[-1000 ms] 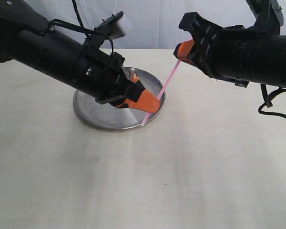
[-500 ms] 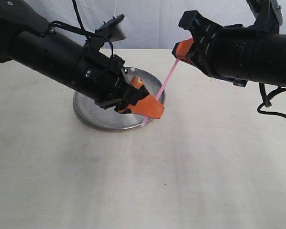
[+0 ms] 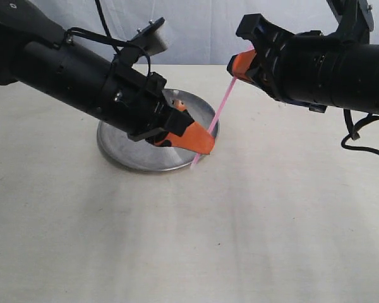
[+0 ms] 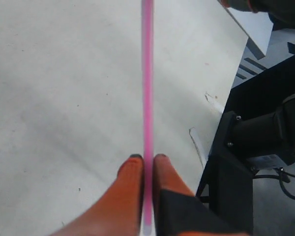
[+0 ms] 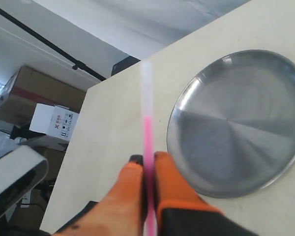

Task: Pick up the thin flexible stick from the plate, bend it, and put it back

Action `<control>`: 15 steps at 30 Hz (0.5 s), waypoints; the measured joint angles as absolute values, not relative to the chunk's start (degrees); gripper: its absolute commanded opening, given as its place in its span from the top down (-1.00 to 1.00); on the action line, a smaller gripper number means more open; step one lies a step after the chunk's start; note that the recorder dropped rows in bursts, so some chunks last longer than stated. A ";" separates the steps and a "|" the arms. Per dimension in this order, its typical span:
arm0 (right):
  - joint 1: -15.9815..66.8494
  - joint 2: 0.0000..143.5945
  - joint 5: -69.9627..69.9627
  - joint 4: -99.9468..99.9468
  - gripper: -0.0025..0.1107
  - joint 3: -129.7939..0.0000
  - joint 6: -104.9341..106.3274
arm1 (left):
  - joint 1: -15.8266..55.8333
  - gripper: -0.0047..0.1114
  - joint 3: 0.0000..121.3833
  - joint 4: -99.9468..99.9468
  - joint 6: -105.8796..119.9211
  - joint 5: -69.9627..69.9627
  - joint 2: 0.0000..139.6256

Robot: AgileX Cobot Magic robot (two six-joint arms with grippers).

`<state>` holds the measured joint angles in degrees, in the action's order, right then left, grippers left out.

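The thin pink stick (image 3: 221, 107) runs straight and slanted between both grippers, above the right rim of the steel plate (image 3: 131, 154). My left gripper (image 3: 201, 141) is shut on the stick's lower part, and a short end pokes out below its orange fingers. My right gripper (image 3: 240, 64) is shut on the upper part. In the left wrist view the stick (image 4: 147, 73) passes between the closed fingertips of the left gripper (image 4: 147, 160). In the right wrist view the right gripper (image 5: 148, 158) pinches the stick (image 5: 147, 132), whose pale end points away, beside the plate (image 5: 241, 123).
The plate lies on a pale tabletop (image 3: 189, 240). The table's edge and a black stand (image 4: 255, 147) show in the left wrist view. Cardboard boxes (image 5: 44, 105) stand beyond the table's edge in the right wrist view.
The left gripper has shifted slightly at the stick's lower part, dipping and then lifting a little. The stick stays straight, and the right gripper has hardly moved.
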<state>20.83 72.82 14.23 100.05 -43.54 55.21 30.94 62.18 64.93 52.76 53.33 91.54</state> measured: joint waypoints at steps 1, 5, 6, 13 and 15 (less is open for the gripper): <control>20.83 72.82 14.38 100.19 0.96 -43.66 55.79 | 30.94 0.91 62.12 65.59 52.76 53.69 91.54; 20.83 72.82 14.81 100.62 0.96 -44.02 58.96 | 30.84 0.91 62.04 68.12 54.05 55.45 91.54; 20.83 72.82 14.96 100.79 0.96 -44.02 59.77 | 30.84 0.91 62.04 69.07 54.54 55.97 91.54; 20.83 72.71 15.18 101.07 0.96 -44.02 63.62 | 30.84 0.91 61.90 73.48 57.01 58.92 91.54; 20.83 72.71 15.18 101.07 0.96 -44.05 64.28 | 30.84 0.91 61.77 73.74 57.47 59.02 91.54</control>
